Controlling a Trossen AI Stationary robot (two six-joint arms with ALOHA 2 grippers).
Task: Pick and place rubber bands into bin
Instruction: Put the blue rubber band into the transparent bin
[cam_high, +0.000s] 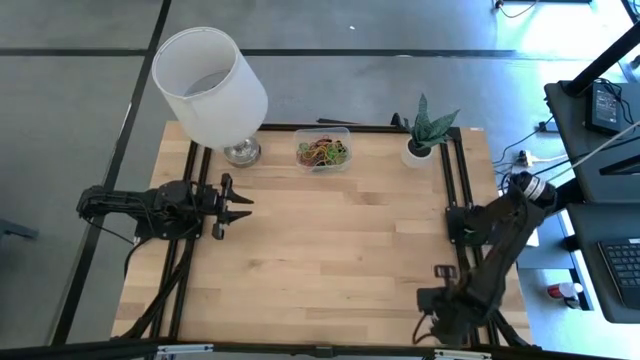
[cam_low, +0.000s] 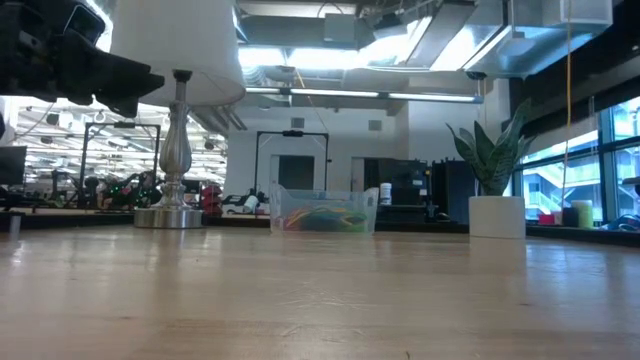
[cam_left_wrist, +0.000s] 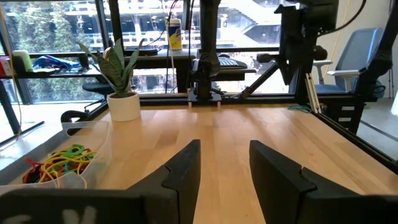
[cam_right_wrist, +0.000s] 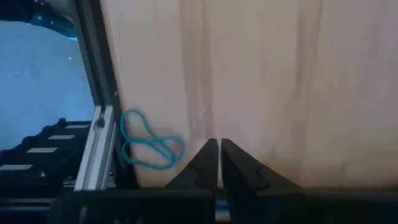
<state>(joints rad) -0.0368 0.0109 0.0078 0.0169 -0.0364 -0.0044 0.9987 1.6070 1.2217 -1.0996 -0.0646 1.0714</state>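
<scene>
The left gripper (cam_high: 243, 204) hovers over the table's (cam_high: 330, 260) left side, jaws partly open and empty. The right gripper (cam_right_wrist: 218, 152) sits low at the near right edge, jaws almost together, gripping nothing, a blue rubber band (cam_right_wrist: 146, 147) just beside them. The rubber bands (cam_high: 321, 152) lie piled in the bin (cam_high: 342, 134) at the far edge, between lamp (cam_high: 212, 88) and potted plant (cam_high: 427, 133).

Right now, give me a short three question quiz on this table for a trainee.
1. True or false: the bin holds rubber bands.
2. What stands nearest the bin? A) lamp B) plant pot C) left gripper
3. Fill in: a blue band lies beside the right gripper, near the table's ____.

Key: 1 true. 2 A. 3 edge.
</scene>
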